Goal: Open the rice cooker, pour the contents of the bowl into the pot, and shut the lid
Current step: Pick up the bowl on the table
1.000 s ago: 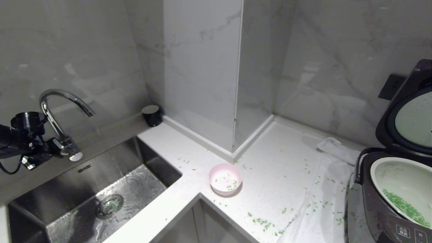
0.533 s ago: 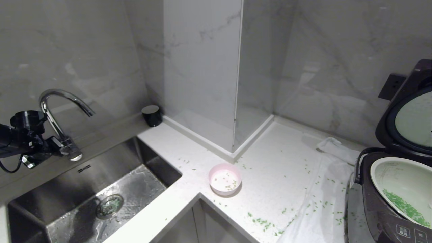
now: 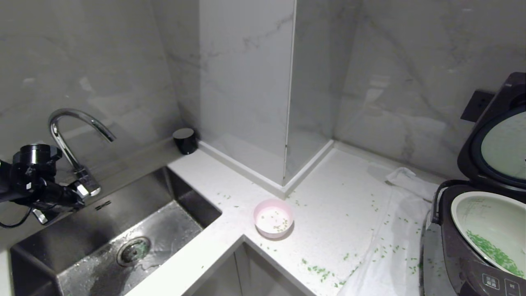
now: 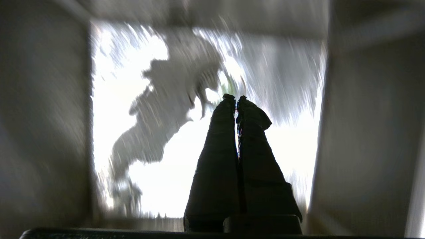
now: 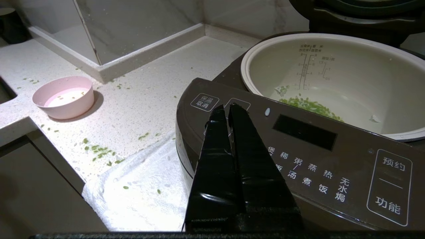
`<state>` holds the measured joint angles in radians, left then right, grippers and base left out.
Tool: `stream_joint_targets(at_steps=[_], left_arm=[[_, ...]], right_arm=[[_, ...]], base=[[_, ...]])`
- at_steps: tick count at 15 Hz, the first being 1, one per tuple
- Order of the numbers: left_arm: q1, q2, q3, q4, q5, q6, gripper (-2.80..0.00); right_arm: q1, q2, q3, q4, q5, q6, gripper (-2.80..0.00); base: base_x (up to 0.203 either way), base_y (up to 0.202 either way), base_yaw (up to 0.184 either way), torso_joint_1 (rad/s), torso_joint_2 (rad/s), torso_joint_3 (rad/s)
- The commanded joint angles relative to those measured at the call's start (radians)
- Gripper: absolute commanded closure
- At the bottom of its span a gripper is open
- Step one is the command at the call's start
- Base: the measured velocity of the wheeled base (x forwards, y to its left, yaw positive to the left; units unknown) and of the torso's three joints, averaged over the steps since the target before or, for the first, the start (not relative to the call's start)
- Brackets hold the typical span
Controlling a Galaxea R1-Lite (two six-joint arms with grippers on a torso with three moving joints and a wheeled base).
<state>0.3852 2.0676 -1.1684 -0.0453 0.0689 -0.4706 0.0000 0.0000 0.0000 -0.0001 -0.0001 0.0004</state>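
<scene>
Lid (image 3: 499,144) open, both end effectors clenched empty: left end effector (image 4: 236,98) over sink (image 3: 102,230), far away; closing risks slam, stray green bits (image 5: 308,105) on rim blocking latch.

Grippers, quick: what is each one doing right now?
Left gripper: closed, empty, over the sink.
Right gripper: closed, empty, by the rice cooker panel.

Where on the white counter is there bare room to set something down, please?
Freest: the white counter between the grey marble pillar and the white cloth. The front edge right of the small pink bowl is strewn with green chopped bits; the dark rice cooker fills the right.
</scene>
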Motion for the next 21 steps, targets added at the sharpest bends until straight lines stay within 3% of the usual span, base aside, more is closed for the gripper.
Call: stream_joint_targets(at_steps=[1, 4, 6, 12, 17, 21], left_arm=[[-0.11, -0.135, 0.122, 0.0, -0.009, -0.002, 0.0], [-0.272, -0.206, 0.196, 0.016, -0.013, -0.012, 0.0], [-0.373, -0.233, 0.191, 0.06, -0.013, -0.05, 0.0], [-0.67, -0.2, -0.005, 0.239, -0.005, -0.134, 0.0], [-0.807, -0.04, -0.278, 0.371, 0.005, -0.197, 0.0], [-0.886, 0.083, -0.391, 0.405, 0.06, -0.219, 0.0]], right_arm=[[0.0, 0.0, 0.002, 0.0, 0.0, 0.001, 0.0], [0.0, 0.0, 0.002, 0.0, 0.0, 0.001, 0.0], [0.0, 0.0, 0.002, -0.001, 0.0, 0.0, 0.0], [0.0, 0.0, 0.002, 0.0, 0.0, 0.0, 0.0], [0.0, 0.0, 0.002, 0.0, 0.0, 0.0, 0.0], [0.0, 0.0, 0.002, 0.0, 0.0, 0.0, 0.0]], base=[[0.0, 0.0, 0.0, 0.0, 0.0, 0.0], [0.0, 0.0, 0.0, 0.0, 0.0, 0.0], [0.0, 0.0, 0.0, 0.0, 0.0, 0.0], [0.0, 0.0, 0.0, 0.0, 0.0, 0.0], [0.0, 0.0, 0.0, 0.0, 0.0, 0.0], [0.0, 0.0, 0.0, 0.0, 0.0, 0.0]])
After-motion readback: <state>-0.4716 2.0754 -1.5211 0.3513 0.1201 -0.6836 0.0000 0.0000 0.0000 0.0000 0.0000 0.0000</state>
